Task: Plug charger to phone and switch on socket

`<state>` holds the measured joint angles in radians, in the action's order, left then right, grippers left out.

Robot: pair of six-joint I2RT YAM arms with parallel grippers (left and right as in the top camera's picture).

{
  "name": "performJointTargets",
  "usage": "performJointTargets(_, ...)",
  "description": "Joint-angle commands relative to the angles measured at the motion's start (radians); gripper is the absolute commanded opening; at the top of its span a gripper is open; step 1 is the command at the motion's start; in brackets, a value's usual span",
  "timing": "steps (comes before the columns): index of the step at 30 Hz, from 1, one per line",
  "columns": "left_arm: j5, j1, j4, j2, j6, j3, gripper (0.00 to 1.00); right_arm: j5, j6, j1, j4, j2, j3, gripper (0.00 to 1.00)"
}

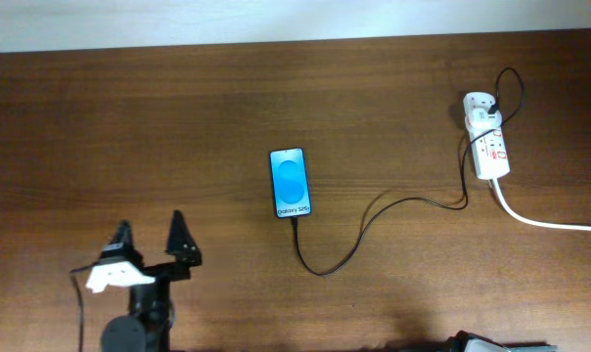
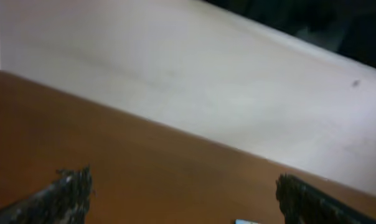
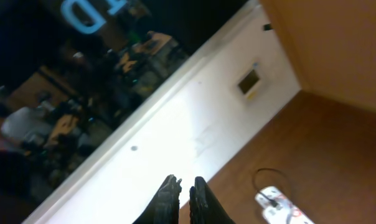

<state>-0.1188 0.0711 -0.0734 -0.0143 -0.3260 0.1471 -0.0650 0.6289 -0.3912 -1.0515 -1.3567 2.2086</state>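
Note:
The phone (image 1: 290, 183) lies flat mid-table, its blue screen lit. The charger's thin black cable (image 1: 374, 217) meets the phone's bottom edge, loops toward the front, then runs right and up to the socket (image 1: 487, 139), a white power strip at the far right. My left gripper (image 1: 151, 238) is open and empty, near the front left, well apart from the phone. In the left wrist view (image 2: 182, 186) its fingers are spread wide, with a sliver of the phone (image 2: 247, 221) at the bottom edge. My right gripper (image 3: 184, 183) is shut and empty, and the socket (image 3: 284, 206) shows below it to the right.
A thick white cord (image 1: 550, 223) runs from the socket off the right edge. A pale wall (image 1: 276, 20) borders the table's far edge. Part of the right arm (image 1: 501, 344) shows at the bottom edge.

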Motion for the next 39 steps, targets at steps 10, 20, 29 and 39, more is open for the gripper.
performJointTargets(10,0.072,-0.004,0.005,0.008,0.095,-0.132,0.99,-0.171,0.000,0.005,0.000,0.093,0.002,0.17)
performJointTargets(20,0.075,-0.004,-0.018,0.007,0.119,-0.132,0.99,-0.172,0.009,0.089,0.065,0.367,-0.208,0.33)
performJointTargets(29,0.075,-0.004,-0.018,0.007,0.119,-0.132,0.99,-0.179,0.037,0.336,0.362,0.728,-0.602,0.48)
performJointTargets(39,0.075,-0.004,-0.018,0.007,0.119,-0.132,0.99,-0.186,-0.047,0.378,0.643,0.940,-0.819,0.99)
